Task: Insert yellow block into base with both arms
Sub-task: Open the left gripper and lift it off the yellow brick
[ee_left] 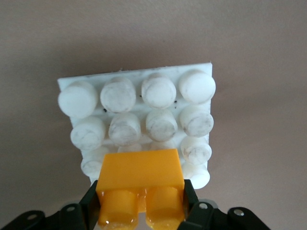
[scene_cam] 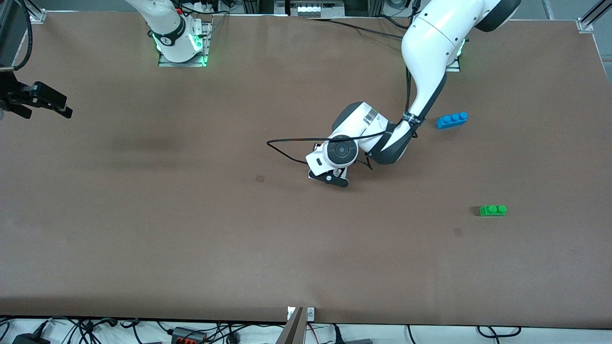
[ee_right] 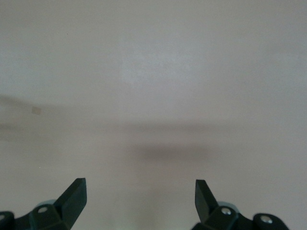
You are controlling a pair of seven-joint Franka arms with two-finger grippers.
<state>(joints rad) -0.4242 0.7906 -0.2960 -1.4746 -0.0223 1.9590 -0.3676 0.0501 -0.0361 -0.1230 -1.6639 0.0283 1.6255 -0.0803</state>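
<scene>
In the left wrist view my left gripper [ee_left: 140, 197] is shut on the yellow block [ee_left: 140, 178], one black finger against each side. The block's two studs point back toward the wrist. It hangs over the edge row of the white studded base [ee_left: 139, 112], which lies flat on the brown table. In the front view the left arm's hand [scene_cam: 334, 160] is low over the middle of the table and hides the block and the base. My right gripper [ee_right: 140, 191] is open with nothing between its fingers, held over bare table at the right arm's end [scene_cam: 45, 101].
A blue three-stud brick [scene_cam: 452, 120] lies toward the left arm's end of the table. A green two-stud brick [scene_cam: 493, 210] lies nearer the front camera. A black cable loops out from the left hand [scene_cam: 287, 148].
</scene>
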